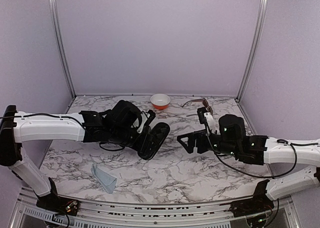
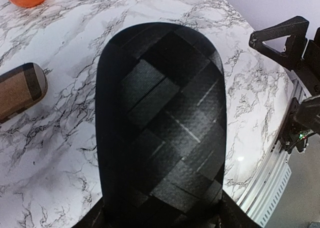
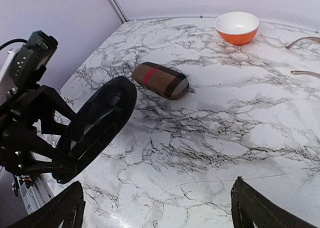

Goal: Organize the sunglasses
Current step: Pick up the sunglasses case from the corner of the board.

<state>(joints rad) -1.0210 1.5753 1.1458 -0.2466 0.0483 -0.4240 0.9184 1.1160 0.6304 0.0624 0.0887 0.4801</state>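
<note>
A brown pair of sunglasses [image 1: 201, 104] lies at the back right of the table; in the right wrist view only its thin arms [image 3: 304, 41] show at the right edge. My left gripper [image 1: 141, 132] is shut on an oblong black case [image 1: 154, 138] with a woven pattern, held tilted over the table's middle. That case [image 2: 162, 113] fills the left wrist view, with the left gripper [image 2: 160, 219] clamping its near end. My right gripper [image 1: 188, 142] stands open and holds nothing, just right of the black case [image 3: 97, 123]. Its fingertips [image 3: 257, 208] hover over bare marble.
A brown case with a red stripe [image 3: 161, 80] lies behind the black case; its end [image 2: 20, 90] also shows in the left wrist view. An orange bowl [image 1: 160, 100] stands at the back centre. A folded blue cloth [image 1: 104, 177] lies near the front left edge.
</note>
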